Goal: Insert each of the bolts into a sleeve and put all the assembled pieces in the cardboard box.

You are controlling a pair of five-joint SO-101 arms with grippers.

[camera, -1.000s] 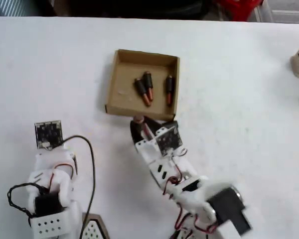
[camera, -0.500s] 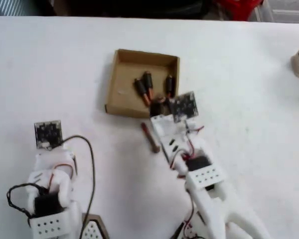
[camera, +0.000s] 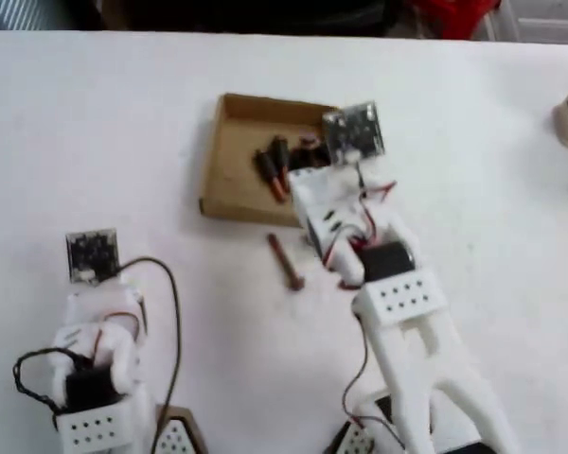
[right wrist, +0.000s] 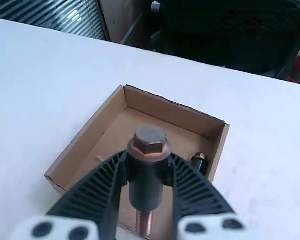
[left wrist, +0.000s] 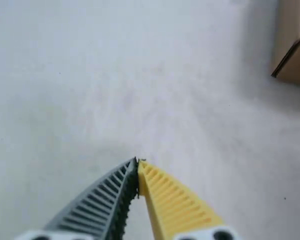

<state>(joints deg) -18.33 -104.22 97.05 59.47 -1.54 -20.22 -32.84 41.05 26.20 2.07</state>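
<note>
Bolt-in-sleeve (right wrist: 148, 182) clamped in right gripper (right wrist: 148, 159) above cardboard box (right wrist: 176, 108) | left gripper (left wrist: 137, 167) closed over table (left wrist: 90, 75) | brown rod-like piece (camera: 285, 261) on table beside box

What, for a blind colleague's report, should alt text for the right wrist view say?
The right pincer grips a sleeved bolt over the open cardboard box on a white table. Another assembled piece lies inside by a wall.
</note>
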